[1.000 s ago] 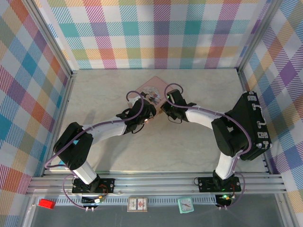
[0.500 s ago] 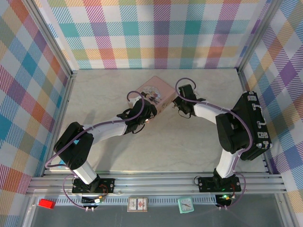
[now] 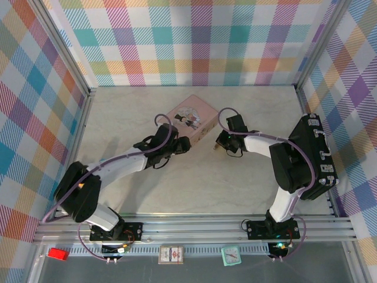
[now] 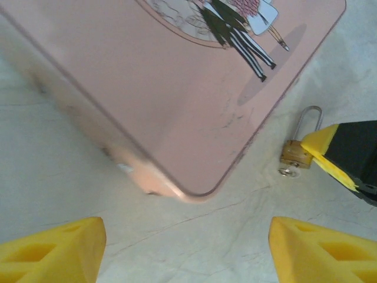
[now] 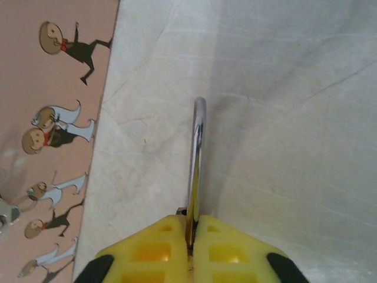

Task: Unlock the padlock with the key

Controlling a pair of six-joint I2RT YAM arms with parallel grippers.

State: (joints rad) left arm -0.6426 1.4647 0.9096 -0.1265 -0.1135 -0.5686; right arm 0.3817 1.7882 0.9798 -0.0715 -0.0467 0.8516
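I'm pinching the light, stiff, probably slippery padlock in my right claw, lower centre, gripping its silvery shackle; my left claw is gaping.

A pink rectangular cartoon-lidded tin blocks the far middle of the pale marbled bench, a small brass padlock just beside its corner, with bare surface open to its left and right.

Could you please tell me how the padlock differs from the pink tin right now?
The padlock is tiny; the pink tin dwarfs it. The padlock is brass with a silvery shackle; the tin is pink with cartoon figures. The right gripper pinches the padlock; nothing grips the tin. They sit close together, not touching.
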